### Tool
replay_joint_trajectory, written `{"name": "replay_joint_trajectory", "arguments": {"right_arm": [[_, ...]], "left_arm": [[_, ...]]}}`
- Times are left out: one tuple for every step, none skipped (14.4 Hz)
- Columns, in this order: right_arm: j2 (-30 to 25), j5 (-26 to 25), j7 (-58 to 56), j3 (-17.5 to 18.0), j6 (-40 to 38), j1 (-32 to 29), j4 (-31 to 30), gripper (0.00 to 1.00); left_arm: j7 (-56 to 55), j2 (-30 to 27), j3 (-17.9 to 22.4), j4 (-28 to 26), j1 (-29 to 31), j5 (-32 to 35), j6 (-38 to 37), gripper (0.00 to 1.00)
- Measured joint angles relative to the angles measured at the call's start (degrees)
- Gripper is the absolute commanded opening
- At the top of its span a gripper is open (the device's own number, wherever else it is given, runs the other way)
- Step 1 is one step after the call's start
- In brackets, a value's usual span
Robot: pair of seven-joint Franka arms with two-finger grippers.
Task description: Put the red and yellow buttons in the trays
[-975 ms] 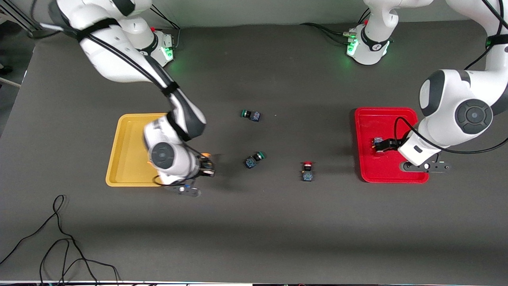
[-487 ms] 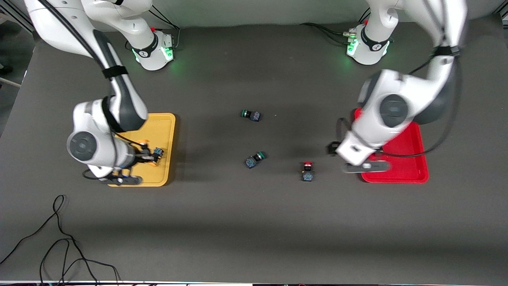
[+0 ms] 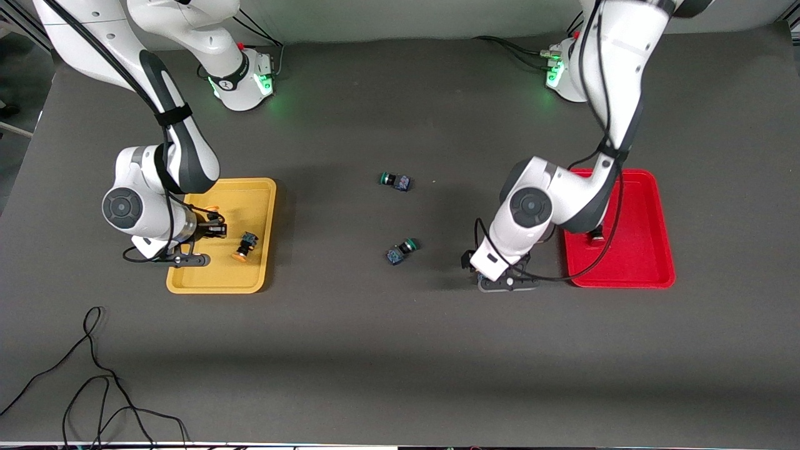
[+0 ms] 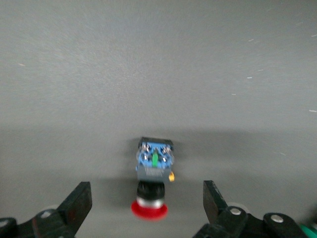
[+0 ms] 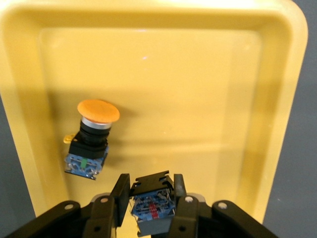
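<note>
A dark table is seen from above, with two robot arms at work. Toward the right arm's end lies the yellow tray (image 3: 250,280); toward the left arm's end lies the red tray (image 3: 650,262).

The right gripper (image 5: 147,202) is positioned low over the yellow tray. In the right wrist view a yellow-capped button (image 5: 150,204) is seen between its fingers, blue base upward, the jaws set close against the body; whether the grip is firm or just being loosened cannot be told. A second yellow-capped button (image 3: 245,245) lies on its side in the same tray, apart from the gripper.

The left gripper (image 4: 147,210) is held with its jaws spread wide over a red-capped button (image 4: 153,179) lying on the bare table just beside the red tray. Nothing is held. A small dark object (image 3: 597,235) in the red tray is probably the other red button, though it is mostly hidden by the arm.

Two green-capped buttons (image 3: 400,249) (image 3: 395,180) lie mid-table and are to be left alone.

Risks are judged as follows: the red button, lying on its side, could roll or be nudged away by one finger if the descent is off-centre; the held yellow button could tip onto its neighbour or bounce if released from a height.
</note>
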State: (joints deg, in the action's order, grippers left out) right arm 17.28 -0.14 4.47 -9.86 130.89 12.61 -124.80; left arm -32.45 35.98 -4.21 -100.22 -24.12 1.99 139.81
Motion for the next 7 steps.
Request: {"name": "replay_joint_trajectory", "arguments": {"right_arm": [[0.11,0.56,0.01,-0.02,0.34,-0.03,0.0,1.0],[0.01,1.03,0.04,-0.11,0.46,-0.05,0.08,1.0],[-0.32,1.28,0.04,-0.25,-0.07,-0.06,0.53,1.0],[-0.97,1.34,0.05,-0.37,-1.83,-0.07,1.56,1.0],[-2.2,1.37,0.05,-0.48,-4.04,-0.09,3.2,1.0],[-4.13,1.38,0.05,-0.57,-5.71,-0.12,4.96,1.0],[-6.86,1.4,0.05,-0.69,-6.57,-0.24,6.46,1.0]], "left_arm": [[0.0,1.59,-0.03,0.45,-0.12,0.11,0.53,0.93],[-0.05,2.61,-0.08,0.76,-0.31,0.15,0.58,0.89],[-0.23,3.23,-0.12,1.12,-0.49,0.17,0.58,0.82],[-0.33,3.54,-0.13,1.24,-0.65,0.19,0.58,0.61],[-0.47,3.71,-0.14,1.25,-0.83,0.19,0.58,0.45],[-0.69,3.83,-0.14,1.27,-1.0,0.19,0.57,0.32],[-0.98,3.89,-0.14,1.31,-1.09,0.19,0.57,0.27]]}}
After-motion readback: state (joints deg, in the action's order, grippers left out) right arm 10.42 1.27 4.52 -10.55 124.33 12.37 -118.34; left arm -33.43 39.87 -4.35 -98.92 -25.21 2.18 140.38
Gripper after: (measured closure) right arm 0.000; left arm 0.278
